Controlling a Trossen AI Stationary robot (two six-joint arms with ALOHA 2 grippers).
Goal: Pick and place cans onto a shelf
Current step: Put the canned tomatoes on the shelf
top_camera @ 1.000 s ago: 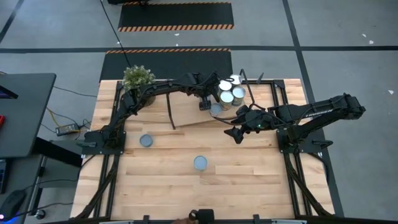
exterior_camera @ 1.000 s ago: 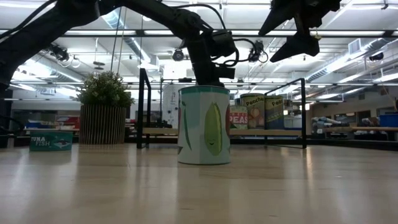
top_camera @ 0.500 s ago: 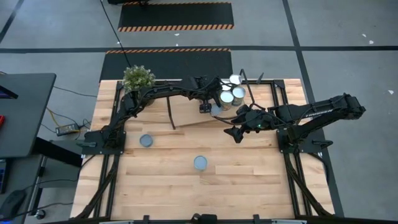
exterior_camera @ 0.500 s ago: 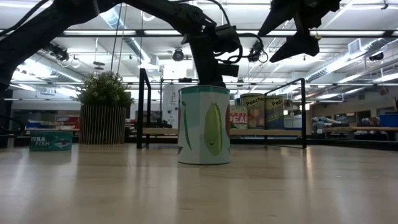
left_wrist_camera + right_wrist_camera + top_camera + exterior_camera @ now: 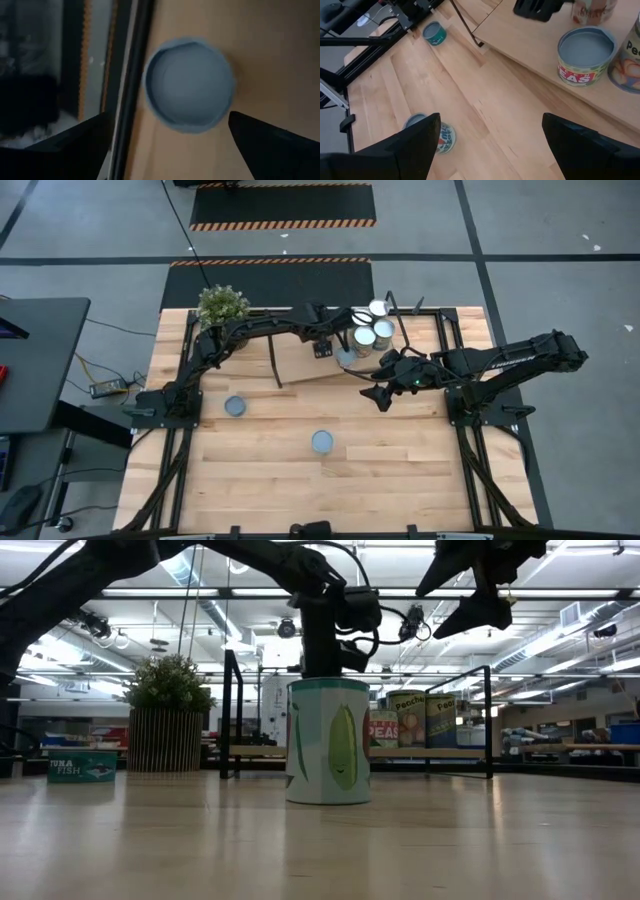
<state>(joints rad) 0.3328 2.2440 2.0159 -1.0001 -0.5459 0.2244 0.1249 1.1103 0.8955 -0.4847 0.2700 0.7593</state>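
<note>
Several cans [image 5: 372,326] stand in a cluster on the shelf [image 5: 300,362] at the table's far side. My left gripper [image 5: 322,347] hovers open above the board, just left of the cluster. In its wrist view a bluish-grey can top [image 5: 189,85] lies ahead of the two spread fingers, beside a black rod [image 5: 132,85]; they do not touch it. My right gripper [image 5: 378,394] waits open in the air near the shelf's near edge. A can with a green pod on its label and a tuna can [image 5: 235,407] stand on the tabletop.
A potted plant [image 5: 222,306] stands at the table's far left corner. The shelf's black rod frame [image 5: 232,712] rises at its ends. The peas can [image 5: 585,50] stands close to the board's near edge. Bare tabletop [image 5: 400,470] stretches toward the near side.
My left gripper has turned at the wrist over the shelf, its head swinging slightly toward the table's left, and it stays open. The cans have stayed in place.
</note>
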